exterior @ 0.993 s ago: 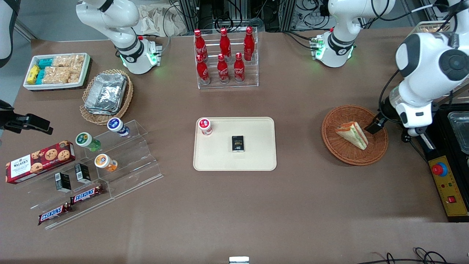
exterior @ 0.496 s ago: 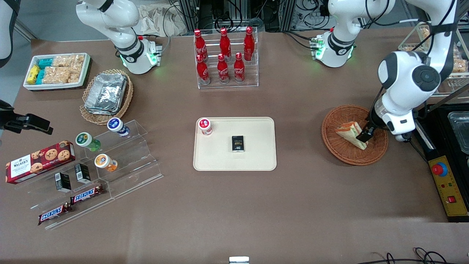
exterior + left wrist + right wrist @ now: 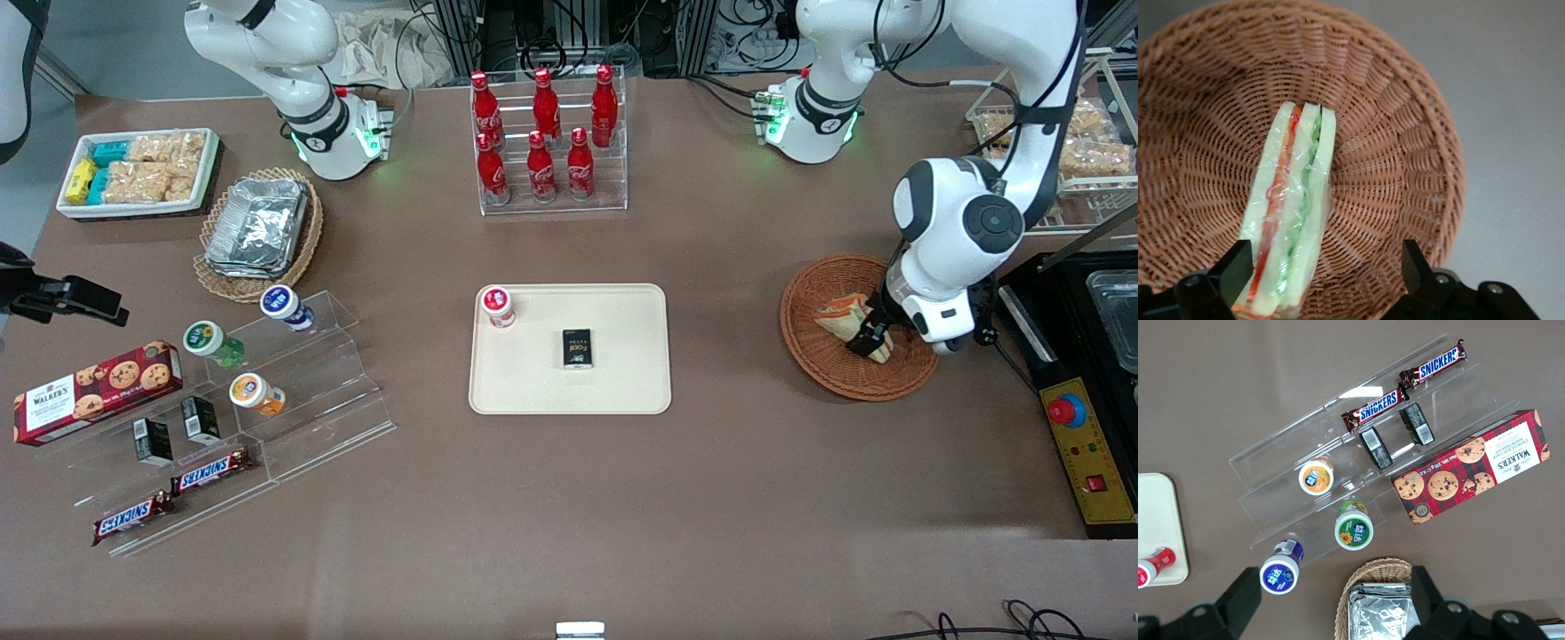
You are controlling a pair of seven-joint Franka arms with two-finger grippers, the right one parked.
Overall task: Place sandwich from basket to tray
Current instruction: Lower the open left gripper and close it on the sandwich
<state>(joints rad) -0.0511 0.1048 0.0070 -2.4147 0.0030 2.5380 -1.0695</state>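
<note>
While the sandwich (image 3: 1293,213) lies in the basket (image 3: 1405,167) — fingers (image 3: 1235,267) spread wide, straddling it, gripping nothing.

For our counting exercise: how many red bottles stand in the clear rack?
6. Farther row. Nearer row. None seems hidden. The gripper is open over the sandwich in the basket.
</note>
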